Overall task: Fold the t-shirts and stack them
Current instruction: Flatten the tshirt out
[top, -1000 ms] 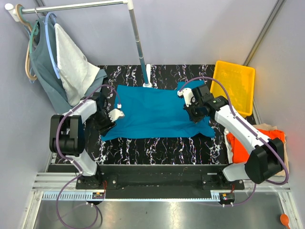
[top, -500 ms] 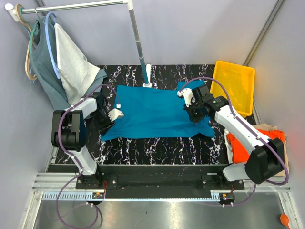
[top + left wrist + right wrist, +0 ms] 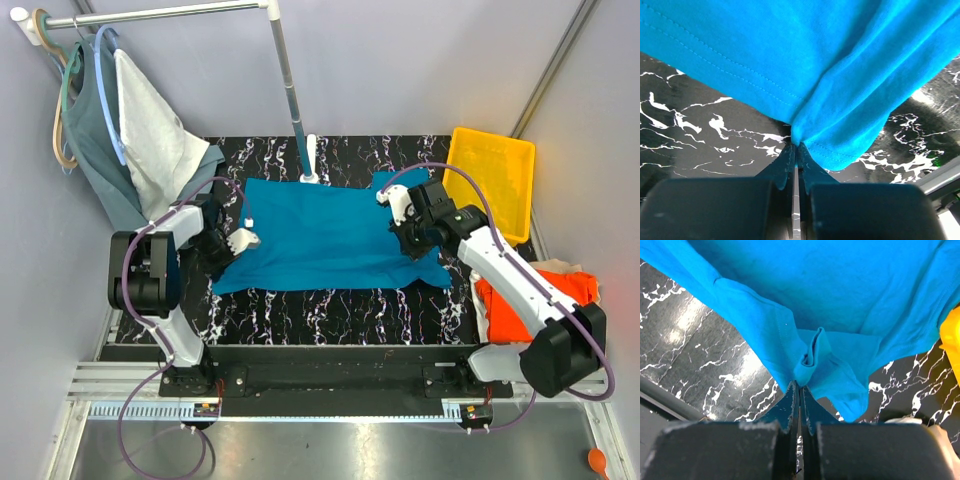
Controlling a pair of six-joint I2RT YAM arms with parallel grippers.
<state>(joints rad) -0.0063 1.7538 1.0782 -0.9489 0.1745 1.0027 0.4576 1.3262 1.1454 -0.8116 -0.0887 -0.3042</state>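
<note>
A teal-blue t-shirt lies spread across the black marbled table. My left gripper is at the shirt's left edge, shut on a pinch of the teal-blue t-shirt, whose hem bunches at the fingertips. My right gripper is at the shirt's right side, shut on a fold of the same cloth. An orange t-shirt lies in a heap at the right, off the table, with a bit of cream cloth behind it.
A yellow bin stands at the table's back right corner. A rack pole stands on a white base at the table's back edge. A grey-green top and a white cloth hang at the back left.
My left gripper has gone from open to shut on the shirt's left edge. The right gripper has lifted slightly with its fold of cloth.
</note>
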